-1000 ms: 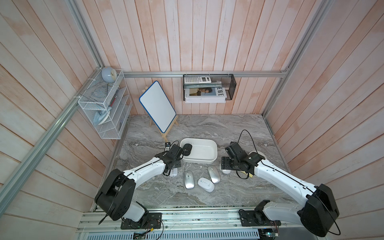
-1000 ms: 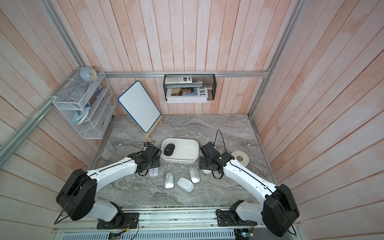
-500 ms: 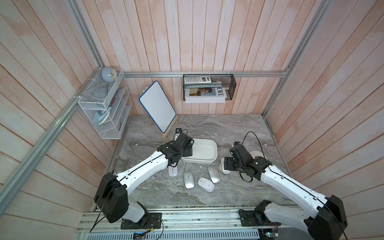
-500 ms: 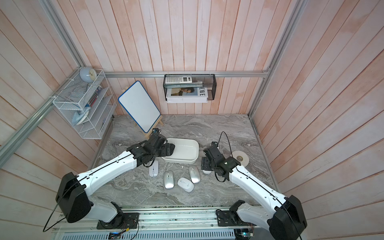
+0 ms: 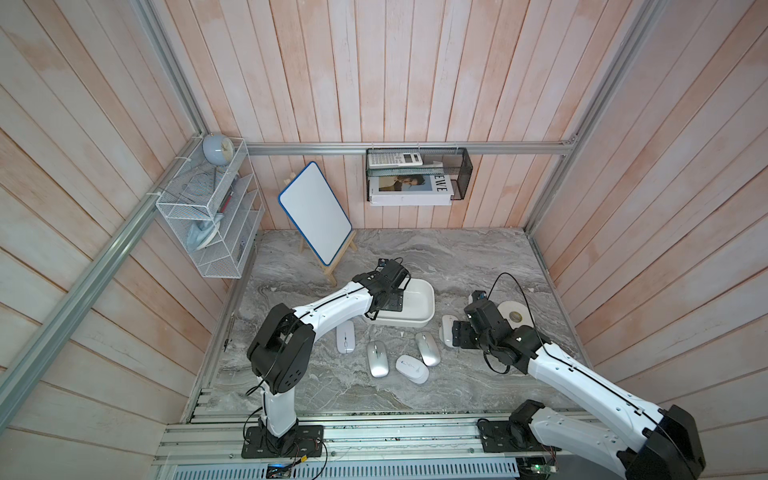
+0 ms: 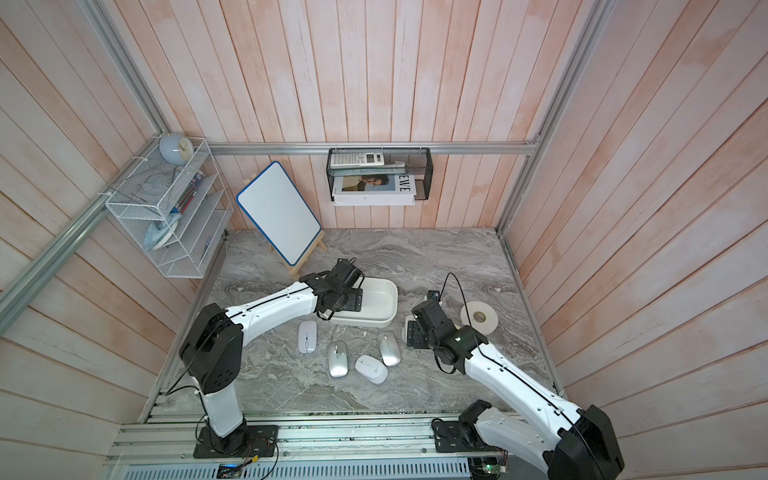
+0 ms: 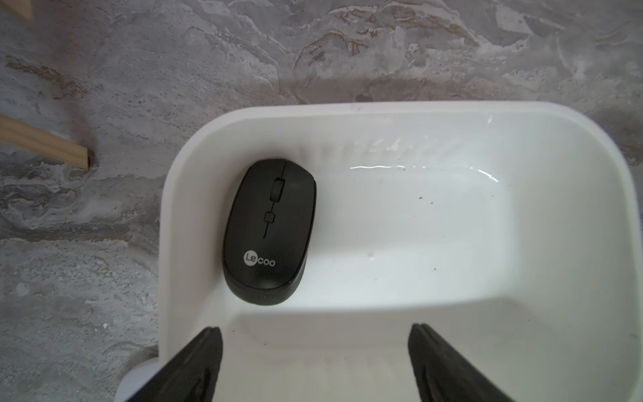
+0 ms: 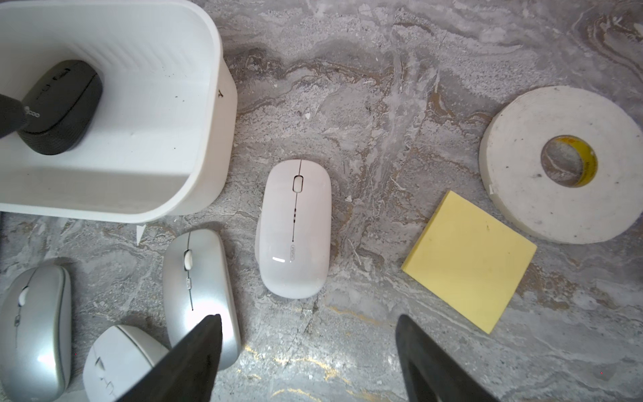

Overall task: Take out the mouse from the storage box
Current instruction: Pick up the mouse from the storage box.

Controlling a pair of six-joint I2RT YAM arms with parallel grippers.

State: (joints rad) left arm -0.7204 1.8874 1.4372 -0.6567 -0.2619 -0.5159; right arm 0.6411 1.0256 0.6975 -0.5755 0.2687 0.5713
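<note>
Black mouse (image 7: 269,231) seemingly hugs the storage box (image 7: 417,108) wall — left gripper (image 7: 315,327), jaws spread, empty, could jam there.

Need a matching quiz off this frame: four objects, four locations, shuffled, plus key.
Objects
1. black mouse
2. calculator
3. clock
4. yellow sticky pad

Places
A. on top of the white wire rack
B. inside the storage box
C. on the table, beside the tape roll
D. in the black mesh basket

Pairs: 1-B, 2-D, 3-A, 4-C
</note>
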